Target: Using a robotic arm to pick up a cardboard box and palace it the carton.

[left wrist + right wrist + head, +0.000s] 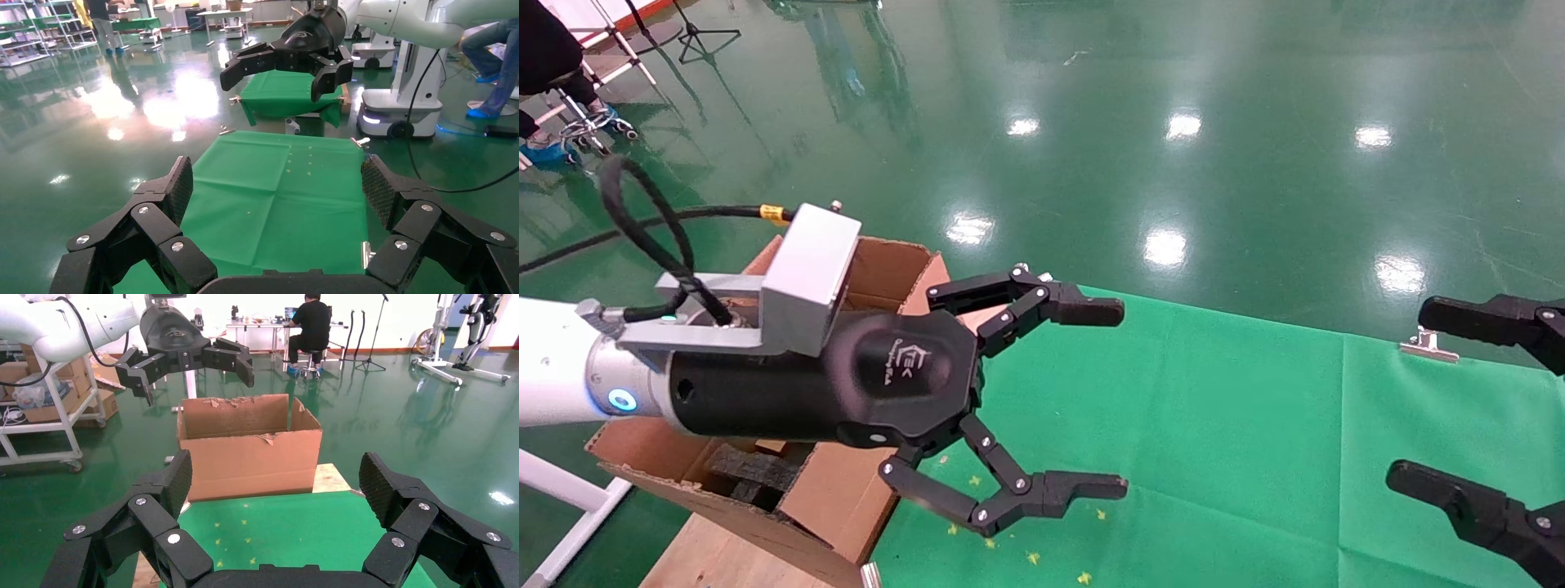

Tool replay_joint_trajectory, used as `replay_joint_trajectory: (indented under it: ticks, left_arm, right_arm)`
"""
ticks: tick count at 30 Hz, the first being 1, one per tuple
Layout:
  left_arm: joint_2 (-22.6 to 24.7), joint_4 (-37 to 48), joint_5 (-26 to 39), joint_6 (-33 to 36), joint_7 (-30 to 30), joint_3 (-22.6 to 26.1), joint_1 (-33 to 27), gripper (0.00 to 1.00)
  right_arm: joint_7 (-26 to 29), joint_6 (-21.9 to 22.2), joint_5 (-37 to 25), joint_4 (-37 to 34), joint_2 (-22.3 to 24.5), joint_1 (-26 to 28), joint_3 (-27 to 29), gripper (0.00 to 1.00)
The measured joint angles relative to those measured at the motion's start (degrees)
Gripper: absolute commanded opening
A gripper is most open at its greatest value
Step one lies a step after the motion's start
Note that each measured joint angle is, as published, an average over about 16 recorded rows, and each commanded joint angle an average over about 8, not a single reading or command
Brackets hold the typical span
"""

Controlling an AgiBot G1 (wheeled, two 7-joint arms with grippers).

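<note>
Head view: the robotic arm (568, 371) is reaching in from nine o'clock, its silver module (809, 265) and black cable (641, 220) riding on top of the wrist. The left pincer (1120, 400) is hanging wide and holding nothing, above the green cloth (1214, 425) covering the desk, just beside the carton (838, 498) at the desk's eight o'clock end. Black foam blocks (752, 474) are lying inside the carton. The cardboard box is appearing in the head view and the right wrist view. At three o'clock the right pincer (1406, 392) is also standing wide and unloaded over the cloth, its two fingers well apart. A metal clip (1428, 346) is gripping the cloth's far edge near the upper finger.

Right wrist view: the carton (251, 456) is standing upright with ragged flaps beyond the cloth's end, the left pincer (196, 370) hovering above it.
</note>
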Motion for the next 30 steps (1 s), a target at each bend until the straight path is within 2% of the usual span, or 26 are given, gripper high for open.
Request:
replay_joint_trajectory:
  ticks: [30]
  left_arm:
    - [0.0, 0.8, 0.5, 0.0, -0.2, 0.1, -0.5, 1.0]
  right_arm:
    - [0.0, 0.0, 0.0, 0.0, 0.0, 0.0, 0.0, 1.0]
